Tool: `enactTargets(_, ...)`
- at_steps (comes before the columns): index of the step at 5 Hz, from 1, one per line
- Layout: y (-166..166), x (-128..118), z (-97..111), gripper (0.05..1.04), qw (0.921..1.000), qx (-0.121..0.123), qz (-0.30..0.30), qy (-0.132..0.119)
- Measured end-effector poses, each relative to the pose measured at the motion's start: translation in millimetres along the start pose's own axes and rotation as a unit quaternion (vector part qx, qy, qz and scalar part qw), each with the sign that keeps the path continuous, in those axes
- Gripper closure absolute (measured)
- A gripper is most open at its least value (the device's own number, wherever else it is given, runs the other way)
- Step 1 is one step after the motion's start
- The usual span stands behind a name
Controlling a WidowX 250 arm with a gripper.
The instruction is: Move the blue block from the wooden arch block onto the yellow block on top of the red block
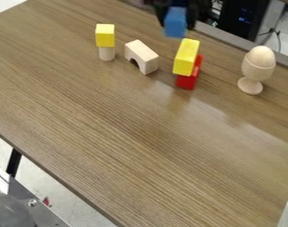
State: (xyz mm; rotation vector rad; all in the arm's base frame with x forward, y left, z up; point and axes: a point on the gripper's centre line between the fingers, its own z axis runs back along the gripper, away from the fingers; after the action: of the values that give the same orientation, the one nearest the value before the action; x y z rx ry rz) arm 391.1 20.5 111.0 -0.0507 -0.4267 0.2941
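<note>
At the top edge, the black gripper [177, 13] hangs with its fingers on either side of a blue block [175, 23], shut on it and holding it above the table. Just below and slightly right of it, a long yellow block [186, 56] lies on top of a red block [189, 78]. Left of these is a natural wood arch block [142, 56]. Farther left, a yellow cube [105, 35] rests on a small wooden cylinder [107, 53]. To the right stands a wooden egg cup [255, 73] with a wooden egg [261, 56] in it.
The brown wood-grain table [134, 137] spans most of the view, with its back edge running behind the blocks toward the right. Beyond that edge stands a black computer case [243, 17] near cables. A grey metal piece [33, 204] is at the lower left, below the table's edge.
</note>
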Motion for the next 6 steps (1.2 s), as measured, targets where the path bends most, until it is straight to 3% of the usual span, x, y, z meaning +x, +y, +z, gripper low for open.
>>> enactTargets(3, -14.6, -9.3, -13.4, 0.442, 0.9994, -0.006, -0.025, 0.021)
enactTargets(4, -12.1, -10.8, -13.3, 0.151, 0.9994, 0.003, -0.024, 0.026)
enactTargets(5, -11.1, -9.8, -13.6, 0.083, 0.9994, 0.009, -0.024, 0.023)
enactTargets(6, -11.1, -9.5, -13.3, 0.083, 0.9995, 0.010, -0.021, 0.021)
